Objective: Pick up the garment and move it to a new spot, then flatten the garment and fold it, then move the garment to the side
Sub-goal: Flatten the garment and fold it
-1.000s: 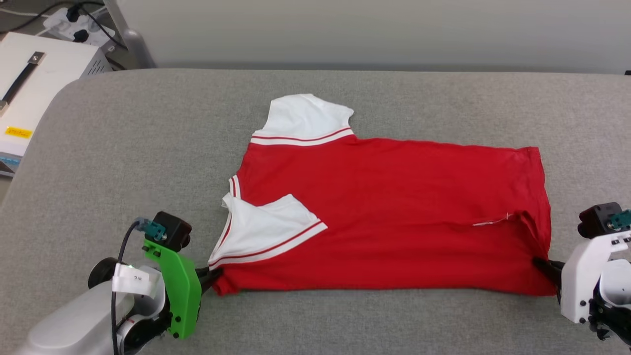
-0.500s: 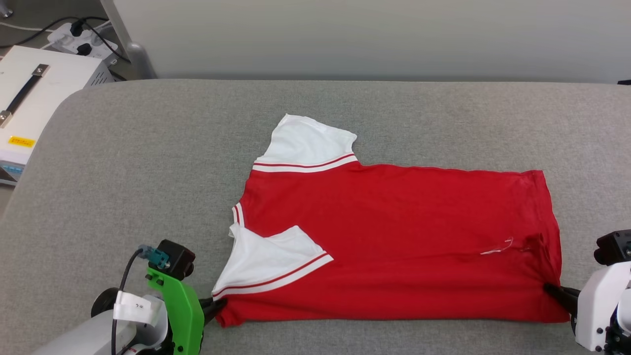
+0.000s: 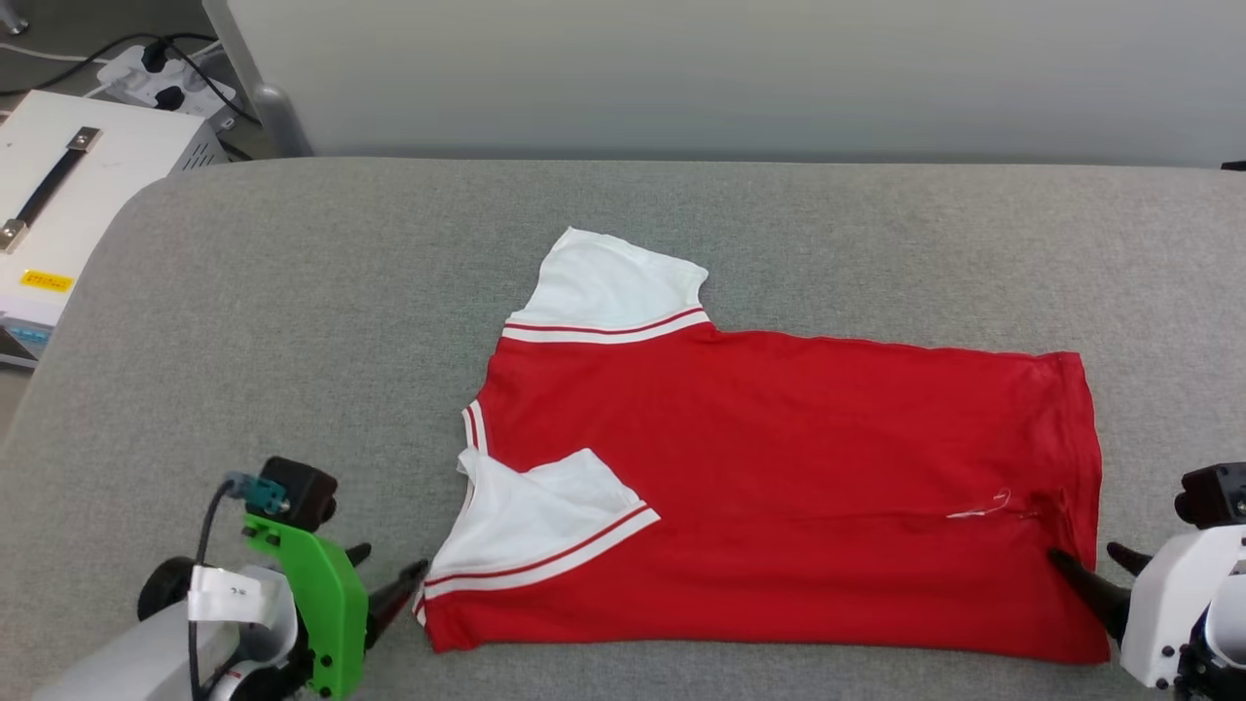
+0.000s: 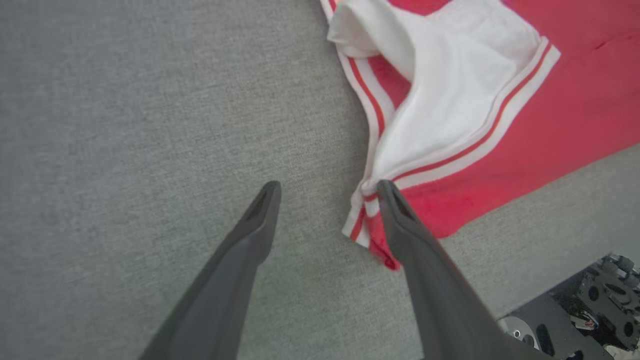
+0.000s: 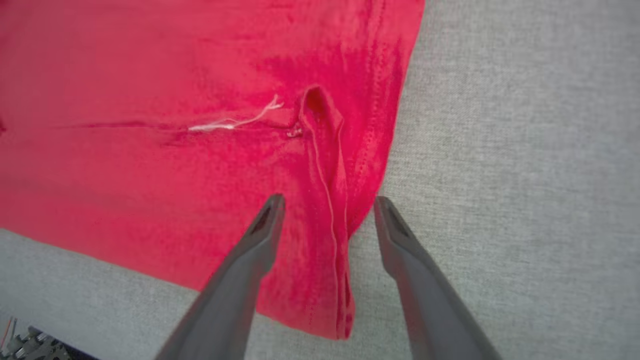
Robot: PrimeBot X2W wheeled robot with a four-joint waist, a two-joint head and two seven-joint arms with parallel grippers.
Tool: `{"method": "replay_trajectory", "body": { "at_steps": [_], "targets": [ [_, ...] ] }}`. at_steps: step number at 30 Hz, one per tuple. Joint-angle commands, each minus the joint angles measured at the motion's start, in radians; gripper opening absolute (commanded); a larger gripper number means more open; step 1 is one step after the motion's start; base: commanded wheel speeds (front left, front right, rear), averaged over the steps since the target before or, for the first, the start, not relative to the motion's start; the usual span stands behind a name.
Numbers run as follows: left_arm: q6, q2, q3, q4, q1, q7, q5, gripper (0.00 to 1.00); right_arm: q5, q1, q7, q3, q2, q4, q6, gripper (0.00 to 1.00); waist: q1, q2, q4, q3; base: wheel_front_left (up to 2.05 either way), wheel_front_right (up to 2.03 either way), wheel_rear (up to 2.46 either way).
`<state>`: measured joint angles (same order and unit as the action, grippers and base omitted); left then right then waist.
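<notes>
The garment [image 3: 779,487], red with white striped sleeves, lies folded lengthwise and flat on the grey padded table [image 3: 292,341], with one sleeve folded over its front. My left gripper [image 3: 387,570] stands open at the near left corner. In the left wrist view this gripper [image 4: 328,186] has its right finger over the garment [image 4: 550,125] at that striped corner, with bare table between the fingers. At the near right corner my right gripper [image 3: 1085,555] is open too. In the right wrist view the right gripper [image 5: 328,199] straddles the hem of the garment [image 5: 150,150], which lies loose.
A white box with a black handle [image 3: 58,195] stands off the table's left end. A power strip with cables [image 3: 165,78] lies behind it. A pale wall [image 3: 681,78] runs along the table's far edge.
Both grippers have opened and let go of the garment's near corners, which now rest on the table. The left arm has drawn back to the left. The camera tilted early on.
</notes>
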<state>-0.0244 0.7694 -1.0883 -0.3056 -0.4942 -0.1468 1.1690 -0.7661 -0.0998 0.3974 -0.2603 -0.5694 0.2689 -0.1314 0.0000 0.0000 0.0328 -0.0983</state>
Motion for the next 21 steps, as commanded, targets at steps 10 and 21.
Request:
{"method": "replay_trajectory", "body": {
  "at_steps": [10,21],
  "targets": [
    [0.063,0.086,0.090,0.092,-0.144,0.066,-0.082,1.00,0.167,-0.006,-0.227,0.130,0.066,-0.152,0.001,1.00,0.0000,0.0000,-0.019,0.000,0.00,0.00,0.00],
    [0.016,-0.012,0.163,-0.020,-0.450,0.035,-0.130,1.00,0.357,-0.025,-0.366,0.228,0.228,-0.344,0.001,1.00,0.0000,0.0000,-0.083,-0.168,0.00,0.00,0.00]
  ]
}}
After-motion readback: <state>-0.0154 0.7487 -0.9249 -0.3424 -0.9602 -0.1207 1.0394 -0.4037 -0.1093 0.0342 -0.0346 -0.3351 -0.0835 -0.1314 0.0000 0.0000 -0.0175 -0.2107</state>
